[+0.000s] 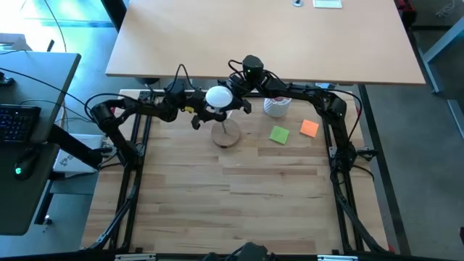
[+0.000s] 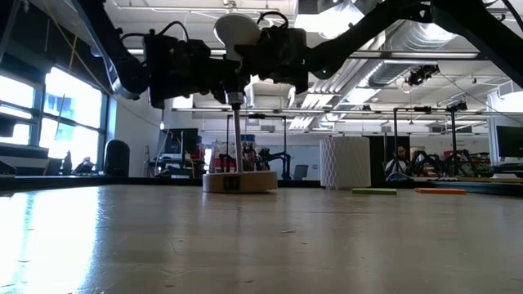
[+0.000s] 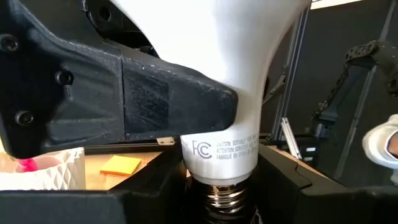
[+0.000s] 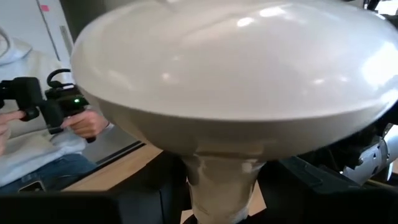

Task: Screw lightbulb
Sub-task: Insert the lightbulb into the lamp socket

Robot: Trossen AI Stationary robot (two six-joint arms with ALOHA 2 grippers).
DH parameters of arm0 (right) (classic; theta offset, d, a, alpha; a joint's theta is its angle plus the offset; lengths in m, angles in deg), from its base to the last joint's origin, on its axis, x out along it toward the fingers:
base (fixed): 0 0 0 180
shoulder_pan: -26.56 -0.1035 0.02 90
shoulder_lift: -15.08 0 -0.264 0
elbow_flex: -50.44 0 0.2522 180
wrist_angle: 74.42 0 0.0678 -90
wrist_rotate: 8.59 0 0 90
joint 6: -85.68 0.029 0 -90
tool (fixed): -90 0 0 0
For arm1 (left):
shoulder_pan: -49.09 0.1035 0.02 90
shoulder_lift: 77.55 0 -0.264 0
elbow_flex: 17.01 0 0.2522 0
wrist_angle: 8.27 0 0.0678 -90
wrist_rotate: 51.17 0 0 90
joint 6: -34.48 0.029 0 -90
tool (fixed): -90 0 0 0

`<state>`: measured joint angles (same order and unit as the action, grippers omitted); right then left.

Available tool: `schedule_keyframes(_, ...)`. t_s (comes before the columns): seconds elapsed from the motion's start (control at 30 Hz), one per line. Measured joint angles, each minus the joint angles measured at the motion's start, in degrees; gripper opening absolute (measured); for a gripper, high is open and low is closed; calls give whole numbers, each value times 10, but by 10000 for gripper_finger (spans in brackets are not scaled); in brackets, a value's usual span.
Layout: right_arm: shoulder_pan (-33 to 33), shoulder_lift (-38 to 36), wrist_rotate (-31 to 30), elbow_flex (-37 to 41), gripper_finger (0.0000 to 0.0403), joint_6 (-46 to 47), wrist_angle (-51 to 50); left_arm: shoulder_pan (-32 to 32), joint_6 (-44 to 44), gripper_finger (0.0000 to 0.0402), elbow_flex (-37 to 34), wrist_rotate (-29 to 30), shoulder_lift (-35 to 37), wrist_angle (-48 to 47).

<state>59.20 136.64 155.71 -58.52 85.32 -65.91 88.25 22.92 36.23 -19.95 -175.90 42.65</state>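
The white lightbulb (image 1: 219,96) stands upright, globe up, over the black socket (image 2: 234,100). The socket sits on a thin stem above a round wooden base (image 2: 239,181) that rests on the table. The bulb's metal screw threads (image 3: 224,196) still show below its collar. My right gripper (image 1: 233,104) comes from the table's right and is shut on the bulb's neck. My left gripper (image 1: 197,110) comes from the left, lower down. Its fingers (image 3: 149,190) flank the spot where the screw base enters the socket. My right gripper pinches the bulb's tapering neck (image 3: 245,102) just under the globe between its two fingers, one finger (image 3: 180,102) lying flat against it. The fingers lie level and come from the table's right. The bulb stays upright. My left gripper closes level from the table's left on the socket (image 2: 234,100) beneath the bulb's collar (image 3: 219,152). The contact itself lies below the wrist picture's edge and is dark in the low view. The socket stands upright on its stem, its base on the table.
A white ribbed cup (image 1: 277,106) stands just right of the grippers. A green note (image 1: 279,134) and an orange note (image 1: 309,128) lie on the table in front of it. A person holding a controller (image 4: 37,115) sits past the table's near side.
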Motion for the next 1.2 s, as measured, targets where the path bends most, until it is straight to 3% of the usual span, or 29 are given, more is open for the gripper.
schedule_keyframes(0.27, 0, 0, -16, 0, 163, 6, 12, 10, -6, 156, 0, -9, 0, 0)
schedule_keyframes(0.5, 1, -8, -18, 0, 156, 61, 75, 10, -17, 202, 0, -1, -1, -3)
schedule_keyframes(0.8, 5, -70, -7, 0, 155, 64, 53, 19, -19, 229, -1, -9, 4, -6)
schedule_keyframes(1.07, 7, -174, -15, 59, 154, -42, -57, 38, -33, 229, -4, -35, 74, -41)
schedule_keyframes(1.2, 7, -201, -24, 110, 154, -75, -68, 52, 22, 229, -3, -21, 128, -131)
